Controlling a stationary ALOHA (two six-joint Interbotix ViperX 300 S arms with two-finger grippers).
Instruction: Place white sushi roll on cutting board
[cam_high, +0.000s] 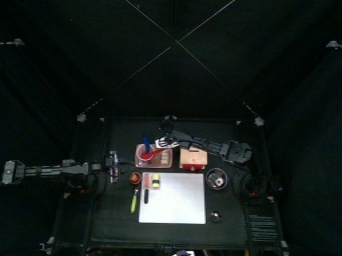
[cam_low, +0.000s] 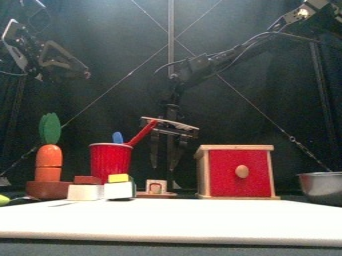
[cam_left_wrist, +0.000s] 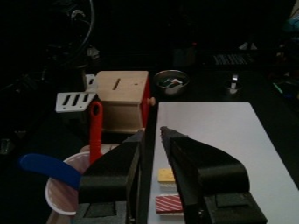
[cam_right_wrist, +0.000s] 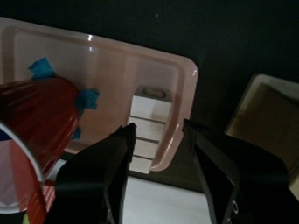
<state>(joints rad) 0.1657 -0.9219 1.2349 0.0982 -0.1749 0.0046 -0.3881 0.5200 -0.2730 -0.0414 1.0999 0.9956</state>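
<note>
Pink-tan tray (cam_right_wrist: 105, 70), glossy, round-cornered, beneath right gripper (cam_right_wrist: 158, 140); jaws parted, empty. White sushi roll (cam_right_wrist: 152, 109), small ribbed block, on tray just ahead of jaws. Red cup (cam_low: 111, 160) crowds alongside; red wooden box (cam_low: 237, 171) opposite. Cutting board (cam_high: 173, 197) flat, white, rectangular, apart. Left gripper (cam_left_wrist: 152, 144) hovers, jaws narrowly apart.

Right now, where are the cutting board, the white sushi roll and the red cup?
cutting board (cam_high: 174, 200): top view, bare middle of its surface.
white sushi roll (cam_low: 156, 186): front view, its facing end.
red cup (cam_low: 111, 162): front view, its side wall.
</note>
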